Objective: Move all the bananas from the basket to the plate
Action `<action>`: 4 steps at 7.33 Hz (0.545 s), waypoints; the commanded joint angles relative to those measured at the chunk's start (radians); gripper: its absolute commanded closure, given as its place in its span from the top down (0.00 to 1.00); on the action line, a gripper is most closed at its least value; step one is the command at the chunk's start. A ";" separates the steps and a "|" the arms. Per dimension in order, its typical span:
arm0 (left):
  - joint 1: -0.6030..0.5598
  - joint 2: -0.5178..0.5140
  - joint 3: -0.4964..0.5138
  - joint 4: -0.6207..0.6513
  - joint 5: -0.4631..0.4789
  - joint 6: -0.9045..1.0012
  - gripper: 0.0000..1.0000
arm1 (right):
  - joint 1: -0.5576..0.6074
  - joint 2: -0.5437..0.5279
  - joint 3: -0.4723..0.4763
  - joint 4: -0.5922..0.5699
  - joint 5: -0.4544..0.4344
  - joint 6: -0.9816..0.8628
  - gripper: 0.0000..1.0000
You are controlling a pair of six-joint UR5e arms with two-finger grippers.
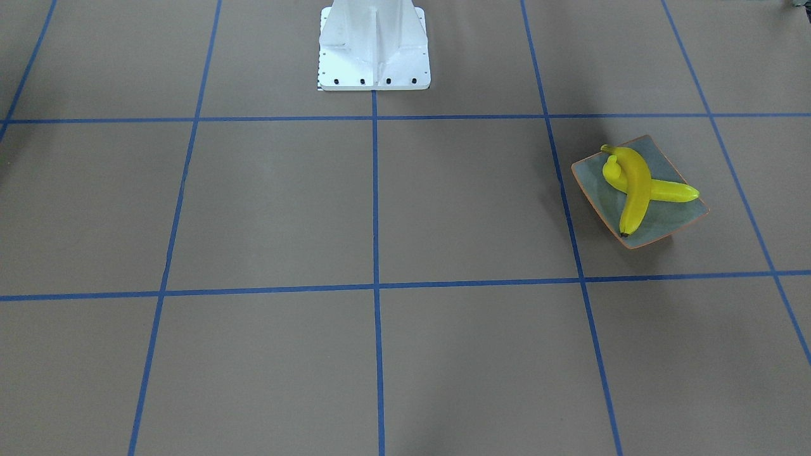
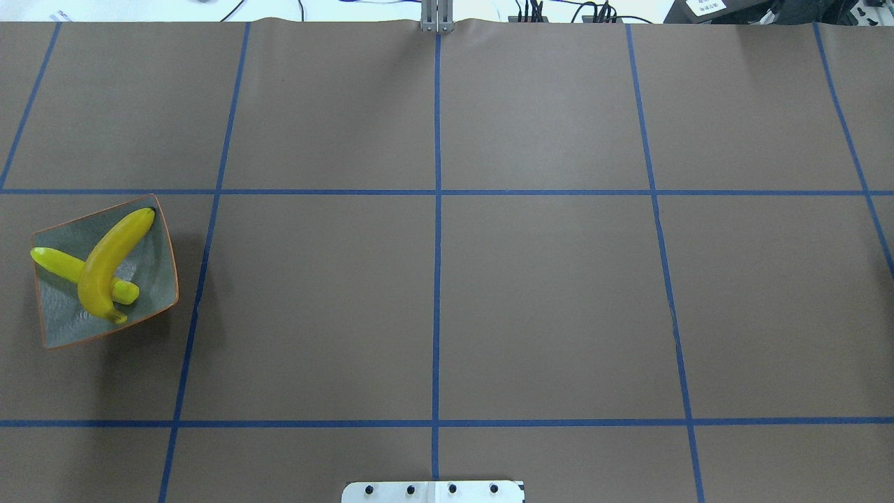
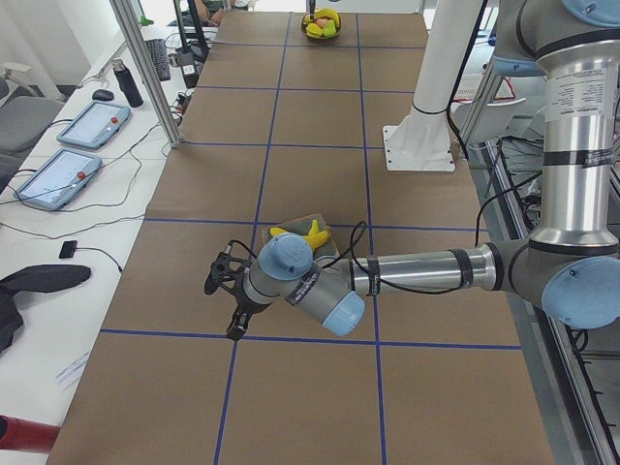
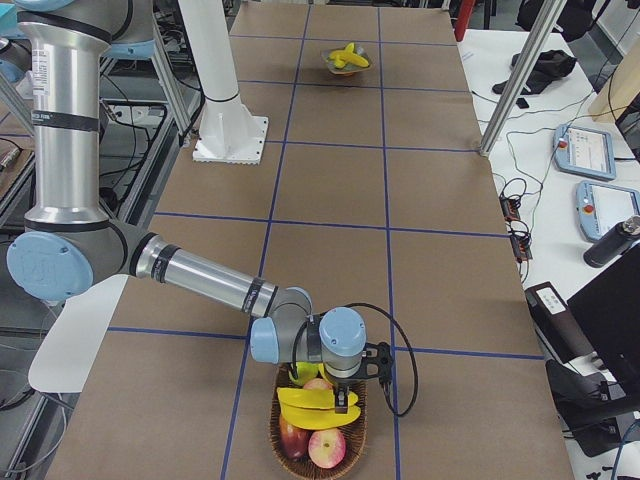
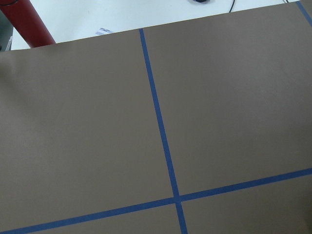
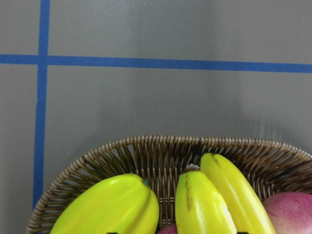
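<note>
Two glossy yellow bananas (image 2: 105, 258) crossed on plate (image 2: 155, 272); left gripper (image 3: 226, 304), right gripper (image 4: 343, 399) state: open.

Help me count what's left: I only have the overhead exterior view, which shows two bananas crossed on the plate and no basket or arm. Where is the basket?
Observer: It lies past your frame's right edge. The exterior right view shows the basket holding at least two bananas along with red fruit.
Operator: Is an arm anywhere near it?
Observer: Yes, the right hand hangs directly above those bananas, with its fingers down among the fruit. I cannot tell from that view whether it is open or shut.
</note>
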 commanded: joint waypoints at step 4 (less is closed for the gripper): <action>0.001 0.018 -0.015 -0.003 0.002 -0.033 0.99 | 0.066 0.040 0.027 -0.142 -0.002 -0.171 0.84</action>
